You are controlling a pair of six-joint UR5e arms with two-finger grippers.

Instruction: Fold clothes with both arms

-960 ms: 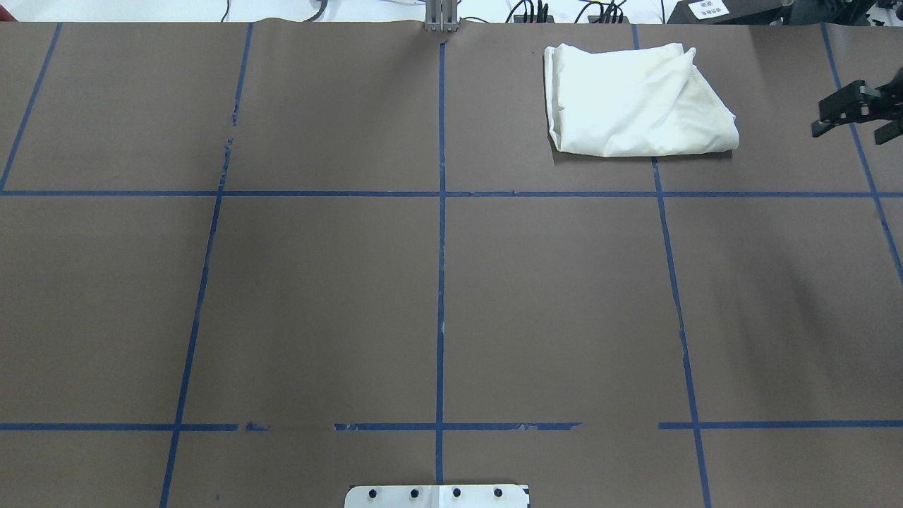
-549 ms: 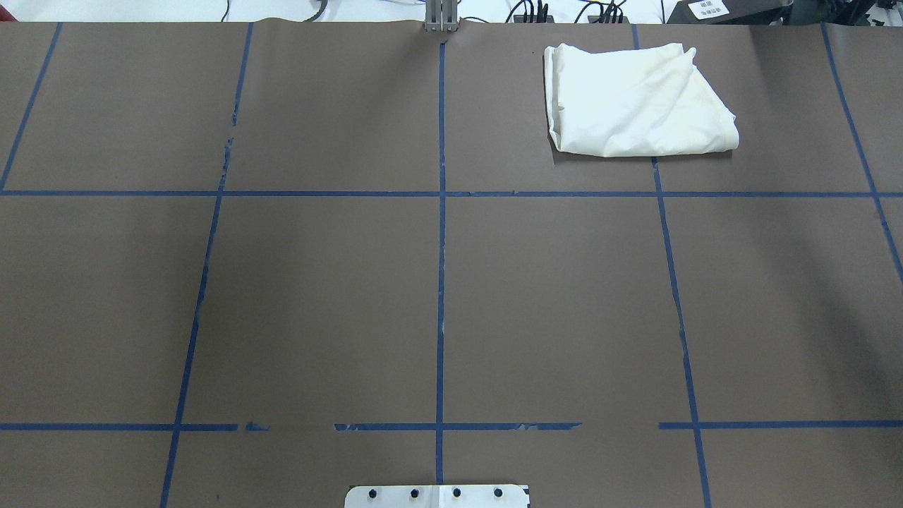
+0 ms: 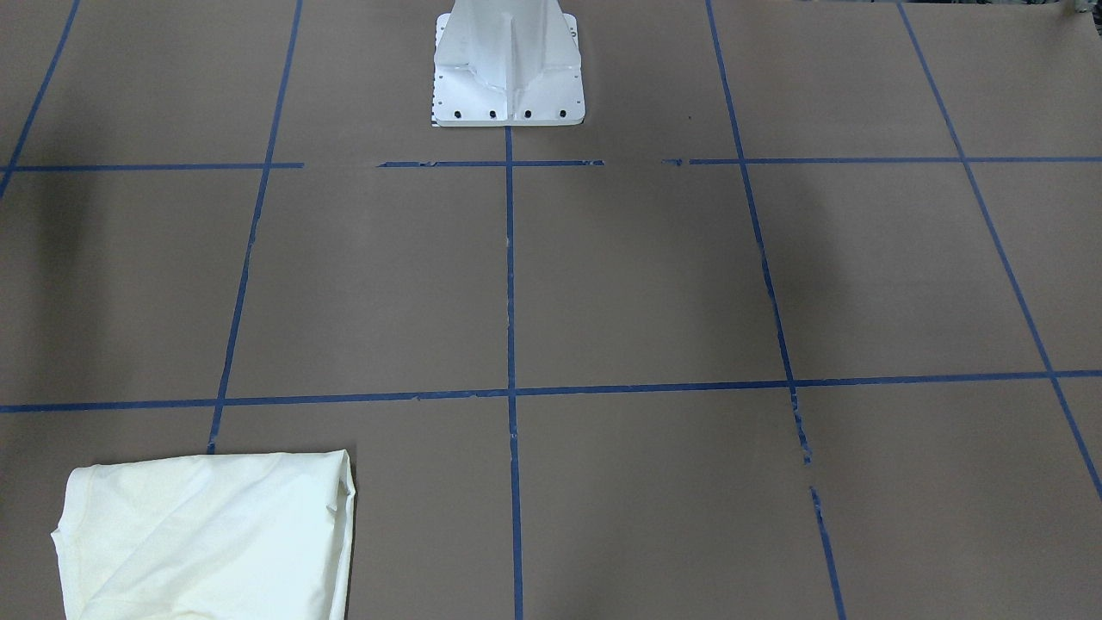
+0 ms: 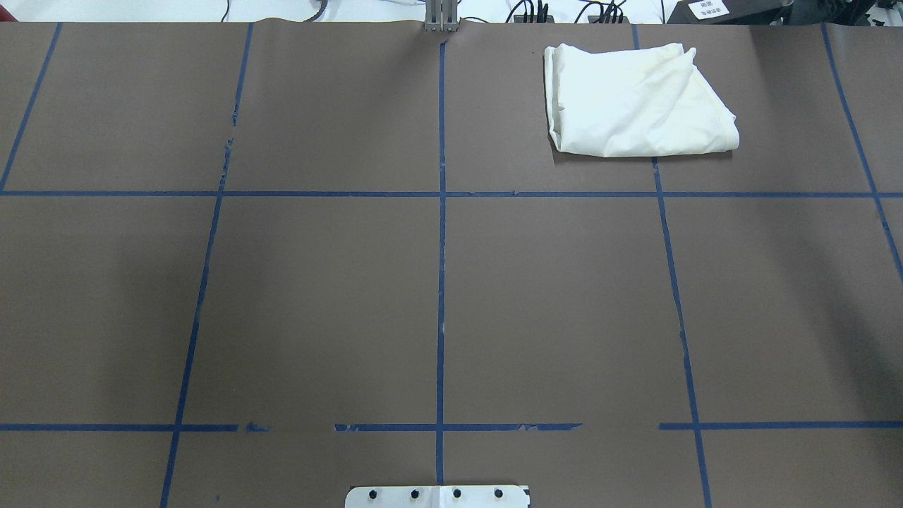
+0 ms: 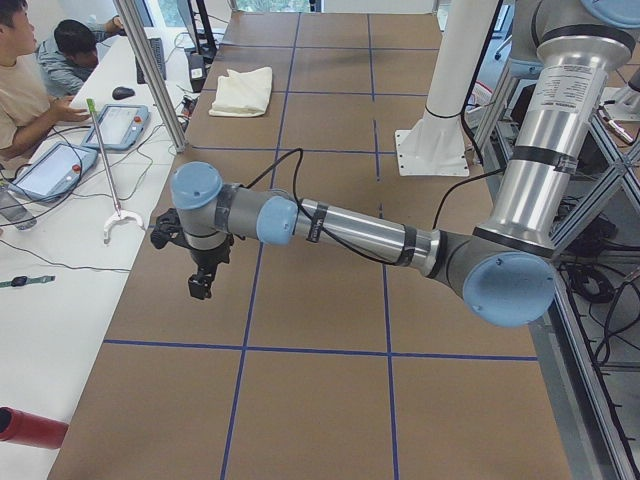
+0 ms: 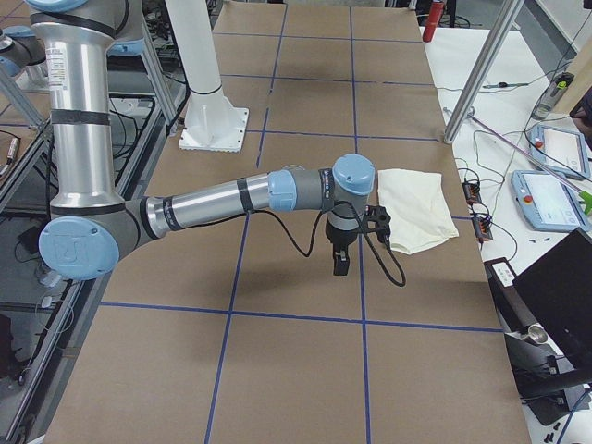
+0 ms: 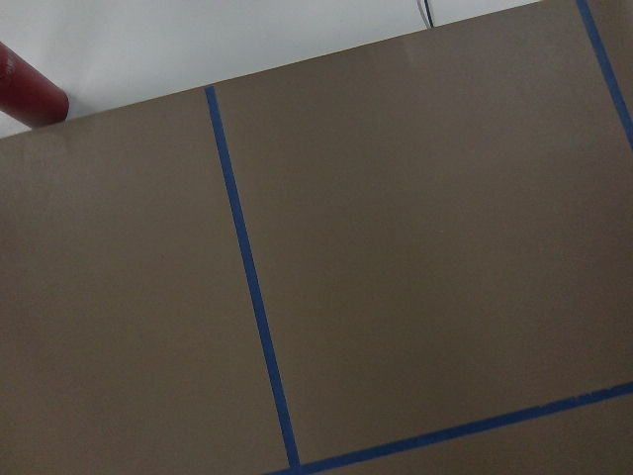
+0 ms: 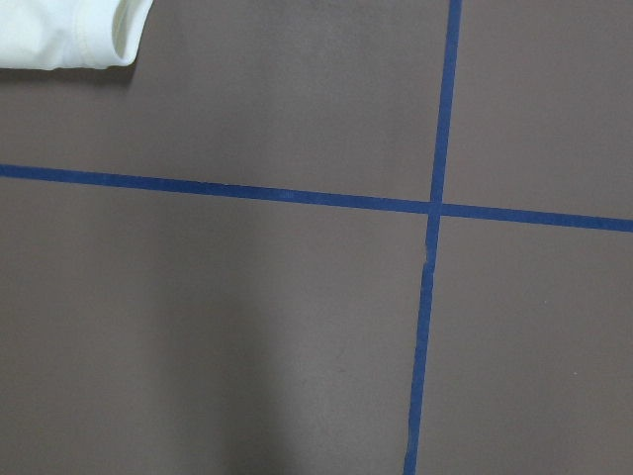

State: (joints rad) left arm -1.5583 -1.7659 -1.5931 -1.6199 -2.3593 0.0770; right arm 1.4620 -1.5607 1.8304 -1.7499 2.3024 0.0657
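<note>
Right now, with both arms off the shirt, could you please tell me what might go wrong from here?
1. The shirt lies close to the far edge of the table, beside plugs; a nudge could push it off.
2. Its top layer looks rumpled, so the fold may loosen.
3. The black cable on the right arm hangs in a loop near the shirt and might snag it.
</note>
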